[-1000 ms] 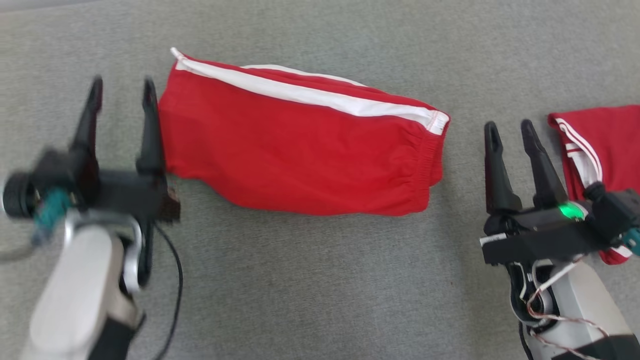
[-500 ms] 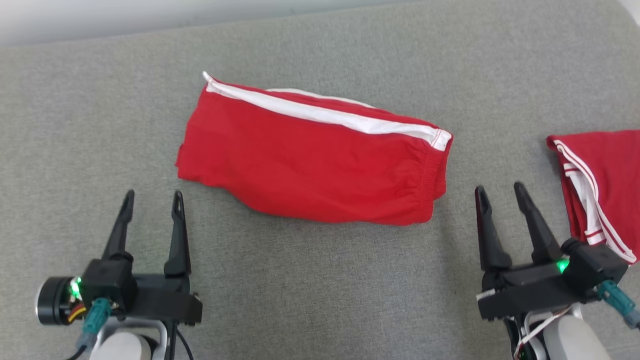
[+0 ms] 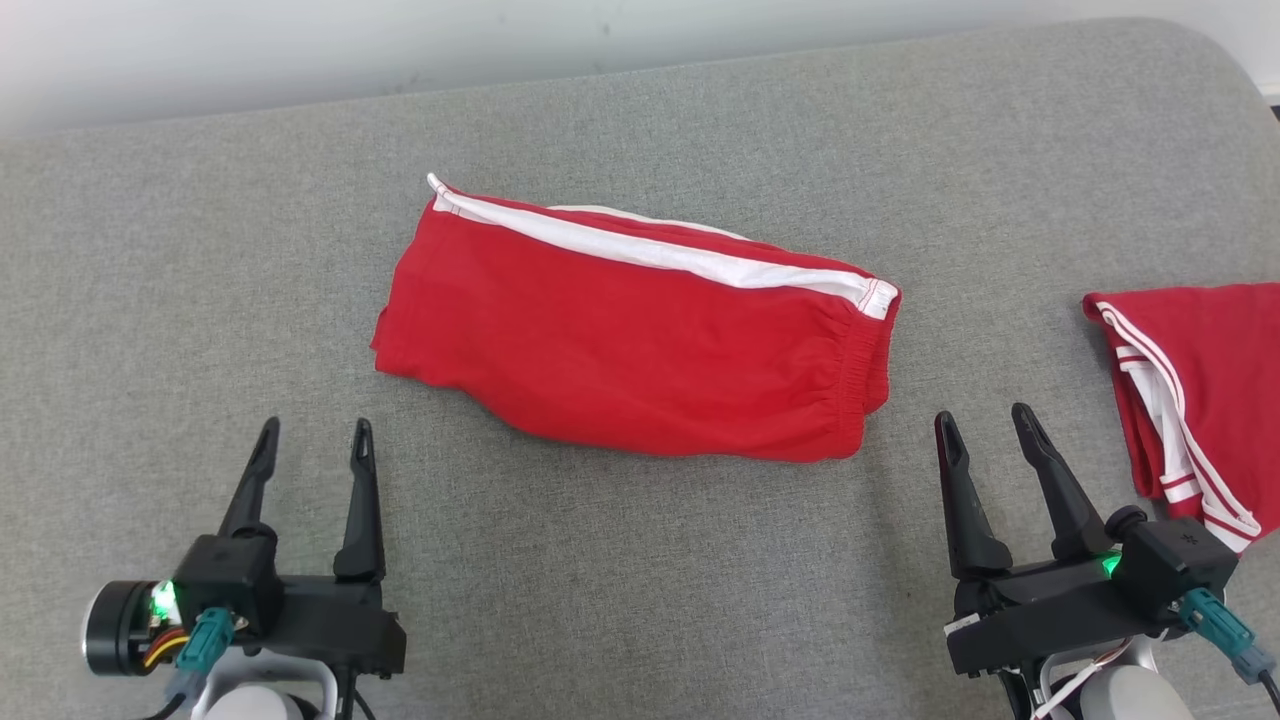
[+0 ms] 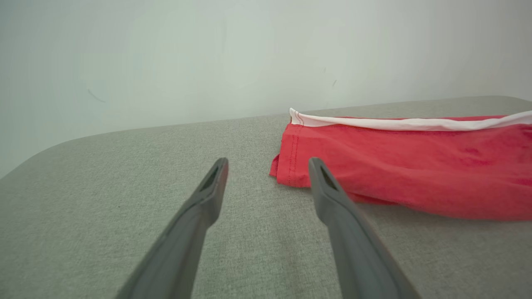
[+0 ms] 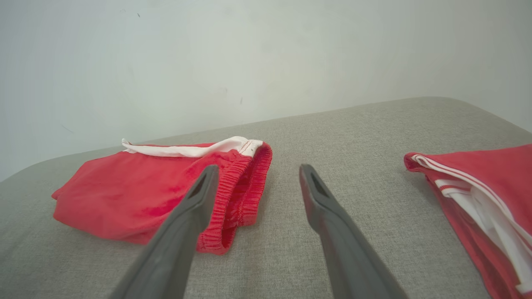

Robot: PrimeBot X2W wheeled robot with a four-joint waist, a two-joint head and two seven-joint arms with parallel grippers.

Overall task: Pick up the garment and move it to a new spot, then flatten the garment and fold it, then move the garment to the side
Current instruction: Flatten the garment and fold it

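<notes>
We see a grey fabric counter. The folded red garment lies mid-counter, and a second red garment sits at 3 o'clock. Left gripper is at 7 and right gripper at 5, both with jaws apart and empty.

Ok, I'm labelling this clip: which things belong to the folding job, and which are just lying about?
Job: folded red shorts, centre; left gripper and right gripper, both open, clear of it.
Lying about: second red garment at the right edge; grey surface underneath.
</notes>
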